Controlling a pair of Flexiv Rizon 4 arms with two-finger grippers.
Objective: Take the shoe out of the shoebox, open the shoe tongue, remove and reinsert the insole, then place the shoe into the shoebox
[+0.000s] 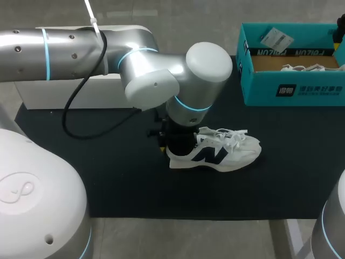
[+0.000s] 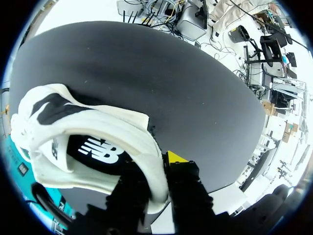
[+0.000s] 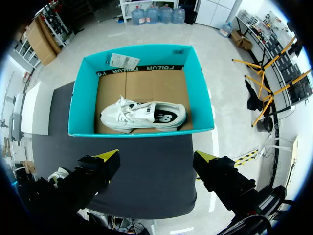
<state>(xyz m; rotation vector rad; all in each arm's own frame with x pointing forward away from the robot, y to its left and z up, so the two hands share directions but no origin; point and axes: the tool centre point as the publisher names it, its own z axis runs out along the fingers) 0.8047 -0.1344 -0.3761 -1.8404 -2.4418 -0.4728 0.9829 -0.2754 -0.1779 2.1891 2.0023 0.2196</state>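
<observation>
A white shoe [image 1: 218,151] with a dark side logo lies on the black mat [image 1: 118,172], toe pointing right. My left gripper [image 1: 164,141] is shut on its heel collar. In the left wrist view one finger is inside the shoe [image 2: 93,122] and the yellow-tipped one [image 2: 176,157] is outside, with the black insole [image 2: 100,149] showing within. The teal shoebox [image 1: 291,89] stands at the back right. My right gripper [image 3: 156,159] hangs open above the shoebox [image 3: 142,131], in which a second white shoe [image 3: 144,115] lies on cardboard.
A white block [image 1: 70,91] stands at the back left of the mat. A paper tag [image 1: 276,39] rests on the box's far rim. The mat in front of the shoe is bare.
</observation>
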